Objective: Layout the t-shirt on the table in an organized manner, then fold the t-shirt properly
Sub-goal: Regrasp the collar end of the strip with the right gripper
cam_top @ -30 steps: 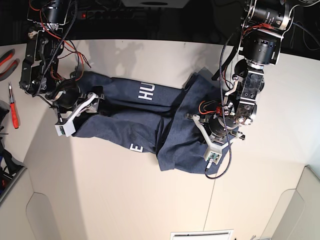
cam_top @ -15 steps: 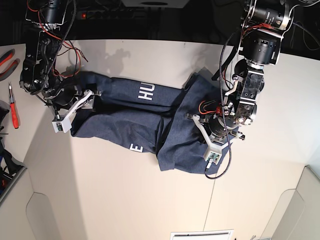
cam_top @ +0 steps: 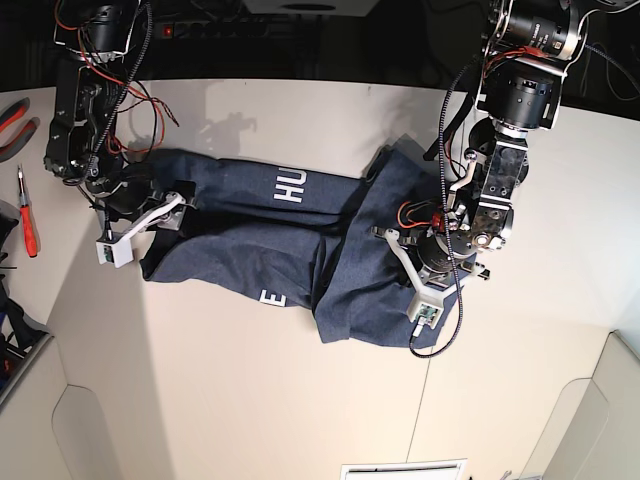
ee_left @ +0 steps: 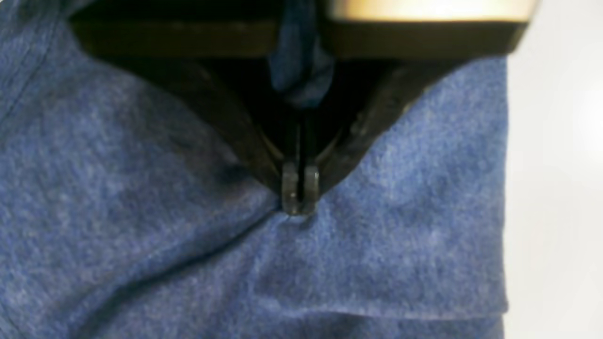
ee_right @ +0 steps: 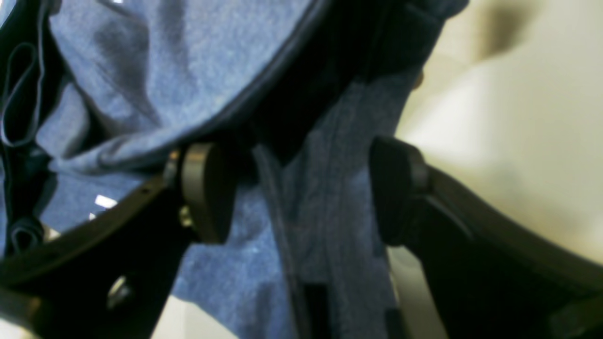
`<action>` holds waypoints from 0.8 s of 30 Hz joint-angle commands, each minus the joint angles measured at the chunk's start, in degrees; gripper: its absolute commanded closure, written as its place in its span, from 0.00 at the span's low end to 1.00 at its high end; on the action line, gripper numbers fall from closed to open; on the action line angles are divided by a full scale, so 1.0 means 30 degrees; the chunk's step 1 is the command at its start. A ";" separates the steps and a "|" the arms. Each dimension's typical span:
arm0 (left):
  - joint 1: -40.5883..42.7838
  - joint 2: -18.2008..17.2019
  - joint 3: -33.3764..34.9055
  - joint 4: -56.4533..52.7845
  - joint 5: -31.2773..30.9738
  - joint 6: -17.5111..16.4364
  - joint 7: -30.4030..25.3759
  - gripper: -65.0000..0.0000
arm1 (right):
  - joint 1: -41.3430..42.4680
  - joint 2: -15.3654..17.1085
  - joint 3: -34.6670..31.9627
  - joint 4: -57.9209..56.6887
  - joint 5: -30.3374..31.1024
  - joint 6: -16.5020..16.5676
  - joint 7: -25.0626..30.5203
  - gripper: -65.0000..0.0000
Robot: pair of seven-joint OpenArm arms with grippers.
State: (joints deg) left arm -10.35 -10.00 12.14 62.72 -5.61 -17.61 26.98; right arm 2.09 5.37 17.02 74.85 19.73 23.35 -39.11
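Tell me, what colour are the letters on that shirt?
White letters on the navy t-shirt; clearest in the base view.

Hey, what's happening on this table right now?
A two-armed robot is working on a navy t-shirt that lies bunched and twisted across the table, not yet spread flat. The left gripper is shut, pinching a fold of the fabric near one edge. The right gripper is open at the shirt's other end, with cloth hanging between its jaws but not clamped.

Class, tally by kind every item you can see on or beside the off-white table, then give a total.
Heathered navy-blue cotton t-shirt: 1
Red-handled screwdriver: 1
Red-handled pliers: 1
Robot arms with jaws, left gripper and right gripper: 2
Total: 5
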 commanded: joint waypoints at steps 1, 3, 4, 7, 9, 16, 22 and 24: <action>0.0124 0.0000 0.0051 -0.0066 0.0095 -0.0568 0.1173 1.00 | 0.0102 0.0117 0.0277 0.0015 -0.0197 -0.0364 -0.0510 0.32; 0.0182 0.0000 0.0051 -0.0066 0.0095 -0.0568 0.1166 1.00 | 0.0109 0.0117 0.0678 0.0015 0.0313 -0.0357 -0.0459 0.32; 0.0182 0.0000 0.0051 -0.0066 0.0095 -0.0576 0.1166 1.00 | 0.0138 0.0117 0.0852 0.0015 0.0372 -0.0357 -0.0459 0.32; 0.0277 0.0000 0.0051 -0.0066 0.0095 -0.0568 0.1158 1.00 | 0.0146 0.0226 0.1188 0.0015 0.0350 -0.0357 -0.0459 0.32; 0.0291 0.0000 0.0051 -0.0066 0.0095 -0.0568 0.1158 1.00 | 0.0138 0.0423 0.1217 0.0015 0.0342 -0.0357 -0.0466 0.32; 0.0291 0.0000 0.0051 -0.0066 0.0095 -0.0568 0.1158 1.00 | 0.0146 0.0532 0.1217 0.0036 0.0204 -0.0357 -0.0459 0.32; 0.0291 0.0000 0.0051 -0.0066 0.0095 -0.0568 0.1158 1.00 | 0.0153 0.0532 0.1217 0.0707 0.0204 -0.0189 -0.0321 0.32; 0.0291 0.0000 0.0051 -0.0066 0.0095 -0.0568 0.1158 1.00 | 0.0153 0.0532 0.1217 0.1027 0.0146 -0.0189 -0.0321 0.32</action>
State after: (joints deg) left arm -9.87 -10.00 12.14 62.74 -5.69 -18.02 26.68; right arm 1.98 6.20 20.32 76.90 19.38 22.79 -40.58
